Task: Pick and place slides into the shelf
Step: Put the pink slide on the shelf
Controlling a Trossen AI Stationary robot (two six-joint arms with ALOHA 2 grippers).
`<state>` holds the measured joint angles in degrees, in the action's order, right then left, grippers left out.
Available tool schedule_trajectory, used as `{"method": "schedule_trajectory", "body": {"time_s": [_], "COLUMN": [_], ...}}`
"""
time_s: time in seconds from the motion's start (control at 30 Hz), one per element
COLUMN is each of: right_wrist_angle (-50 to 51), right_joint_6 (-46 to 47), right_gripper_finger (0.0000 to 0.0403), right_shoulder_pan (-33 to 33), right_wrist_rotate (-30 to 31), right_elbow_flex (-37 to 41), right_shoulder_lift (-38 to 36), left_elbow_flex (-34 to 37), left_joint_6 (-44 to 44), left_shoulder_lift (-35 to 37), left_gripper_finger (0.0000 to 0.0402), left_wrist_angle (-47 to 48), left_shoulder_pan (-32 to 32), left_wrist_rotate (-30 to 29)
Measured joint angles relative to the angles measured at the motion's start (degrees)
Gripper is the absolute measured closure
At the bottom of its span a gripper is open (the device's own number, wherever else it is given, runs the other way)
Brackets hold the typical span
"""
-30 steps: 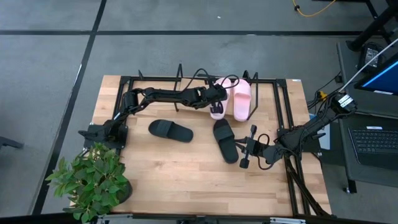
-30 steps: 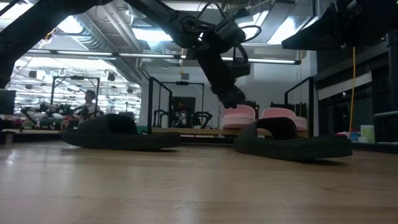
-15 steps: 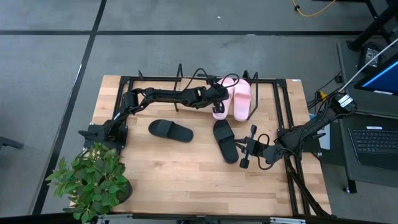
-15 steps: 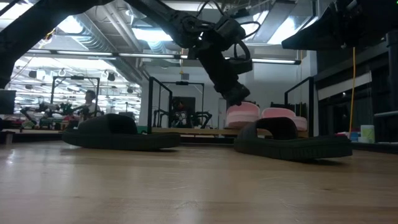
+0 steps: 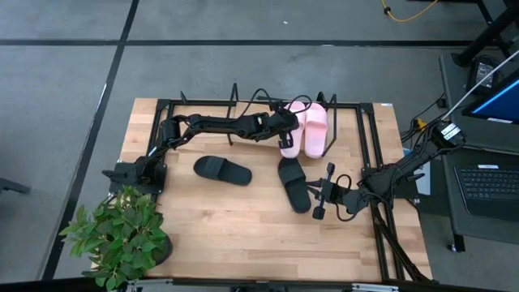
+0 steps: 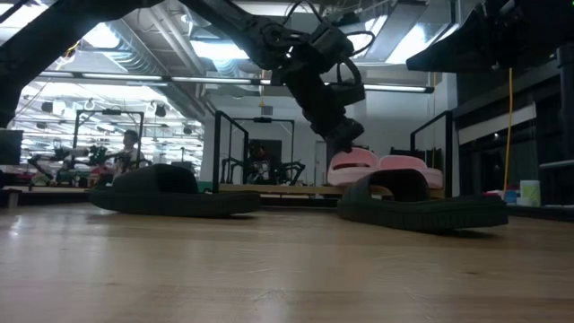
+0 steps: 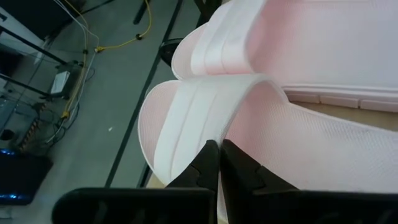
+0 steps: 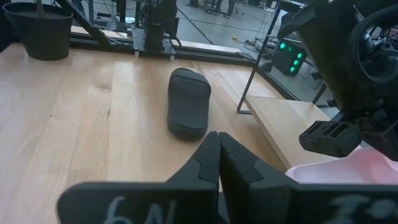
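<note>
Left tool (image 5: 285,130) fingers pressed together, tips against strap of pink slide (image 7: 205,130), nudging not pinching; this slide (image 5: 289,139) lies beside second pink slide (image 5: 316,130) on shelf (image 5: 345,130) at table's far edge; right tool (image 5: 322,195) also closed, holding nothing, waiting near right-hand black slide; two black slides (image 5: 222,169) (image 5: 293,183) on table (image 5: 243,235), mid-board; foam likely light, soft, springy; best grip probably strap arch or sole rim.

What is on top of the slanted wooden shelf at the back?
Two pink slides lie side by side on the shelf. The left tool, shut, sits on one. The board beneath them is partly hidden.
</note>
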<state>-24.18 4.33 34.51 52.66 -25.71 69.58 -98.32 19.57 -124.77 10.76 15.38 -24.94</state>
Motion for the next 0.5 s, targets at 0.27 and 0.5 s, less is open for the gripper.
{"method": "schedule_trajectory", "body": {"time_s": [0.27, 0.5], "right_wrist_angle": [0.0, 0.0], "right_joint_6": [1.3, 1.5], "right_gripper_finger": [0.0397, 0.0397], "right_shoulder_pan": [0.0, 0.0], "right_wrist_rotate": [-0.4, -0.7], "right_elbow_flex": [0.0, 0.0], "right_shoulder_lift": [0.0, 0.0], "left_elbow_flex": [0.0, 0.0], "left_joint_6": [0.0, -0.1], "left_shoulder_lift": [0.0, 0.0], "left_gripper_finger": [0.0389, 0.0398], "left_wrist_angle": [-0.1, -0.2], "left_shoulder_pan": [0.0, 0.9], "left_wrist_rotate": [0.4, 0.1]}}
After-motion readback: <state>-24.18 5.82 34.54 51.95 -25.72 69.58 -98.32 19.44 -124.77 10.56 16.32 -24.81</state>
